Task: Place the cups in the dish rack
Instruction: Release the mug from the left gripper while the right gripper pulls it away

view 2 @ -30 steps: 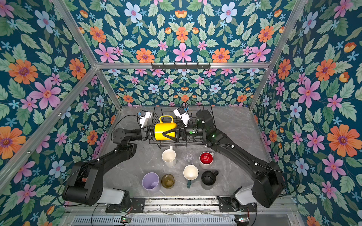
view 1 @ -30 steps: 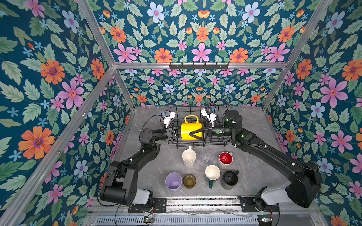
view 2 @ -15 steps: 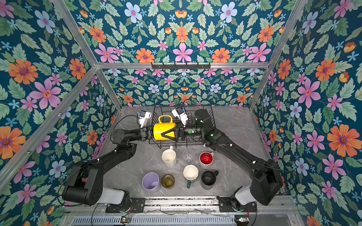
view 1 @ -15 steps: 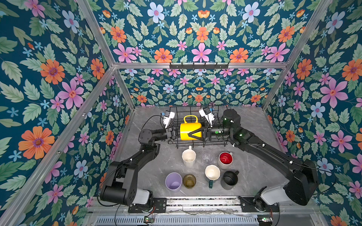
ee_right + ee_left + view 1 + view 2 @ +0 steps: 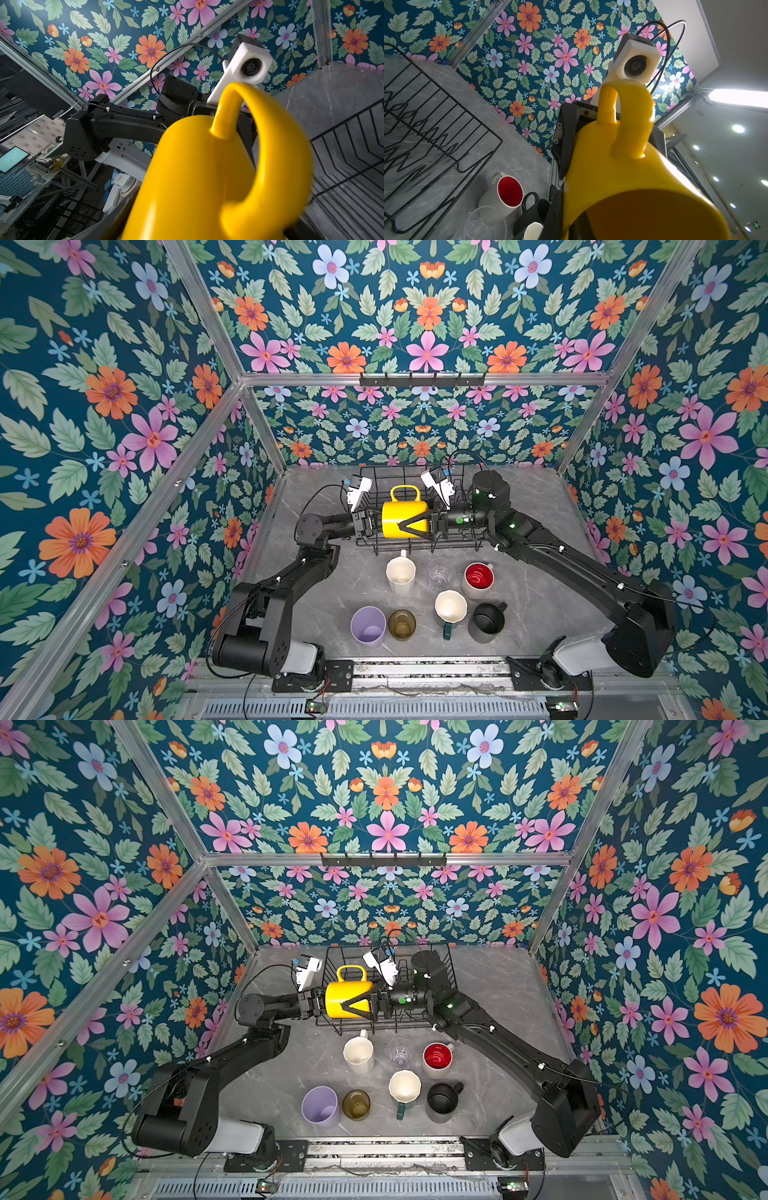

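Note:
A yellow mug (image 5: 405,518) (image 5: 349,998) lies on its side in the air over the left part of the black wire dish rack (image 5: 465,545) (image 5: 415,1027), handle toward the back wall. My left gripper (image 5: 376,522) (image 5: 566,224) is shut on its rim, one finger inside the mouth. From the other side my right gripper (image 5: 405,526) (image 5: 347,1006) straddles the mug's body (image 5: 207,176), fingers against its sides. On the table in front stand a tall white mug (image 5: 400,576), clear glass (image 5: 439,572), red-inside mug (image 5: 478,580), lilac tumbler (image 5: 368,626), olive glass (image 5: 402,624), green-and-white mug (image 5: 450,609) and black mug (image 5: 486,620).
The rack stands at the back of the grey marble table (image 5: 324,580), close to the floral back wall. Its upright prongs (image 5: 425,133) hold nothing. Floral side walls with metal posts (image 5: 266,439) close in both sides.
The right gripper's fingers have narrowed onto the yellow mug's body and the right arm has edged left. The mug and the left gripper have hardly moved.

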